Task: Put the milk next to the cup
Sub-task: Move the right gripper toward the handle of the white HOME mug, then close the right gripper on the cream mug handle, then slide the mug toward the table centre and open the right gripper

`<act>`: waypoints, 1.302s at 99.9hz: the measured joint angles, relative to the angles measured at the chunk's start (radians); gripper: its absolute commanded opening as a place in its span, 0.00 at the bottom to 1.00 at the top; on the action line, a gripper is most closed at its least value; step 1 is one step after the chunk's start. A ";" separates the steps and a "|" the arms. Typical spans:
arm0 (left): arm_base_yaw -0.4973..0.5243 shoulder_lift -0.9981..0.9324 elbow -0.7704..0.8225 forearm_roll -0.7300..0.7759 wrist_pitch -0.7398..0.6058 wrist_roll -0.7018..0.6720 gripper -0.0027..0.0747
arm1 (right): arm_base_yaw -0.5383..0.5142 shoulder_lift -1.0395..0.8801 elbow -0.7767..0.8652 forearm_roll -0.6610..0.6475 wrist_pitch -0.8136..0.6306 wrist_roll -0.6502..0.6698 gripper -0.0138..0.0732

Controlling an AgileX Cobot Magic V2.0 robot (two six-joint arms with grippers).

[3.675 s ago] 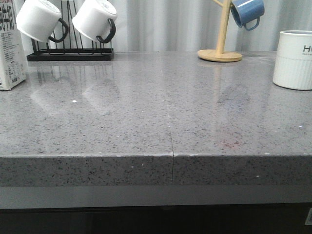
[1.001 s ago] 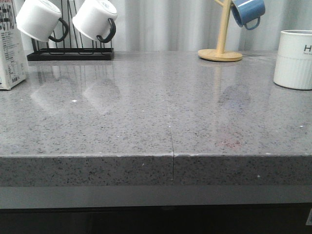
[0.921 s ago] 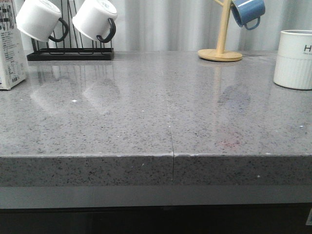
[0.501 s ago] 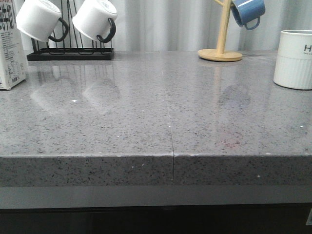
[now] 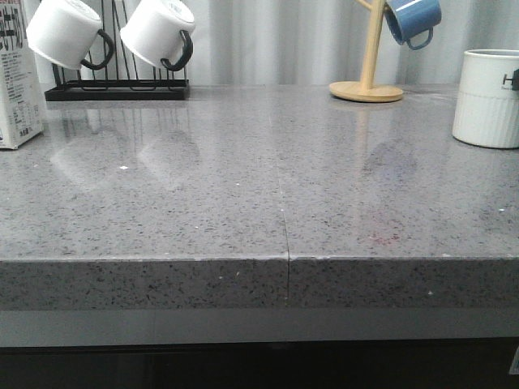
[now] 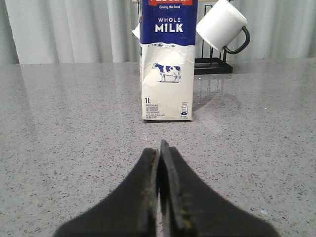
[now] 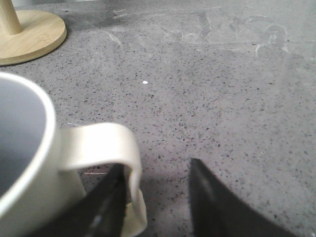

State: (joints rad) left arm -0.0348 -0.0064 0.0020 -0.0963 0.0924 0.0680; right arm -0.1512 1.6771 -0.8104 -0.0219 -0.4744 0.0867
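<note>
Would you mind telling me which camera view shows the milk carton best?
The left wrist view: the milk stands upright facing the camera, with its "WHOLE MILK" band, cow picture and base on the counter all visible, only the very top cropped. The front view catches just a strip at its left edge. The right wrist view does not show it.

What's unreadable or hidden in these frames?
- Milk, front view: cut by the left edge; the left wrist view crops its top.
- Cup, front view: right edge cuts its lettering and handle.
- Right hand: whether a finger touches the handle, too close to tell.
- Both arms: outside the front view, except a right fingertip at its right edge.
</note>
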 measured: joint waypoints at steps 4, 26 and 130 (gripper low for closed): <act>0.000 0.000 0.000 0.000 0.000 0.000 0.01 | 0.000 0.005 -0.005 -0.002 -0.001 0.000 0.21; 0.000 0.000 0.000 0.000 0.000 0.000 0.01 | 0.002 0.014 -0.007 -0.004 -0.030 0.000 0.07; 0.000 0.000 0.000 0.000 0.000 0.000 0.01 | 0.549 0.032 -0.007 -0.006 -0.135 0.004 0.08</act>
State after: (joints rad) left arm -0.0348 -0.0064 0.0020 -0.0963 0.0924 0.0680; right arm 0.3975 1.7090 -0.8171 -0.0274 -0.6095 0.0906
